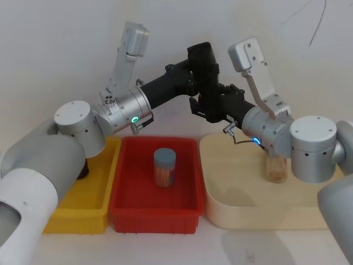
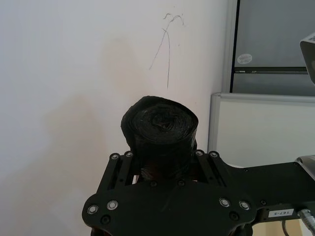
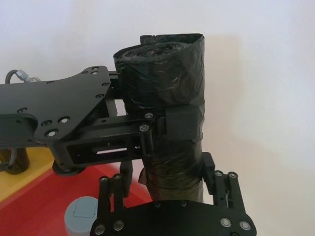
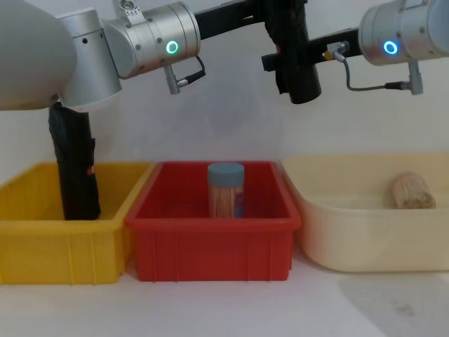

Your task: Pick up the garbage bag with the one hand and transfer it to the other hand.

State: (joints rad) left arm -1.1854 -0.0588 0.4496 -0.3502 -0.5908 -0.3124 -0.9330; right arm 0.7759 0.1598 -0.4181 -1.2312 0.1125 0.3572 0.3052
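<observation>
Bins, three: one yellow bin (image 4: 42, 239), one red bin (image 4: 210, 242), one cream tray (image 4: 365, 239).
Black bag rolls, two: one garbage bag (image 4: 295, 49) held aloft upright, clamped by the left gripper, the right gripper closing around it; one second black roll (image 4: 74, 168) standing in the yellow bin.
Jars, two: one grey-lidded jar (image 4: 226, 189) in the red bin; one lying jar (image 4: 412, 191) in the cream tray.
Grippers, two: left gripper (image 3: 162, 123), right gripper (image 3: 167, 196).

Jar (image 1: 164, 167) in middle bin (image 1: 129, 205).
</observation>
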